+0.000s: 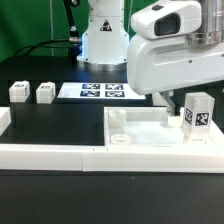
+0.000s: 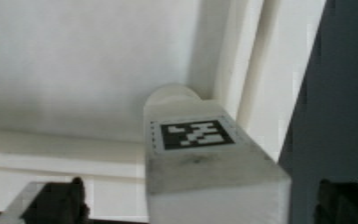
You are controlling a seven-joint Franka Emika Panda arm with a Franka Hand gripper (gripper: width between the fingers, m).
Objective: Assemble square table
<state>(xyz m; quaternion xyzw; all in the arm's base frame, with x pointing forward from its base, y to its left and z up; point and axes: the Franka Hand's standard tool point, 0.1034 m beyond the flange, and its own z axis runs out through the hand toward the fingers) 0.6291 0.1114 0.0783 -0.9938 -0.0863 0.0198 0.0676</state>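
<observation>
White plastic on a black table (image 1: 60, 125) is most of what the exterior view gives me. The square table top (image 1: 150, 130), a shallow tray with a raised rim and round corner holes, lies just behind the long low border wall (image 1: 50, 152), which I judge is there to brace the top while parts are worked in. One leg (image 1: 198, 112), a small blocky piece with a black-and-white tag facing the camera, stands upright at the top's corner on the exterior view's right. The gripper (image 1: 190, 104) hangs directly over it, one dark finger showing beside the leg, so I take the step in hand to be seating this leg in that corner hole. A second leg (image 1: 45, 92) and a third leg (image 1: 18, 92) sit well apart from the top toward the exterior view's left, likely staged within reach. The marker board (image 1: 100, 91) lies flat beyond the top's far edge. I cannot pick out a fourth leg for certain. In the wrist view the leg (image 2: 202, 140) fills the middle, smooth and matte with a blunt angled end and a crisp tag, tucked where the top's (image 2: 69, 80) floor meets its rim. The black fingers (image 2: 51, 200) flank the leg with gaps showing, so I read the jaws as spread and gripping nothing.
</observation>
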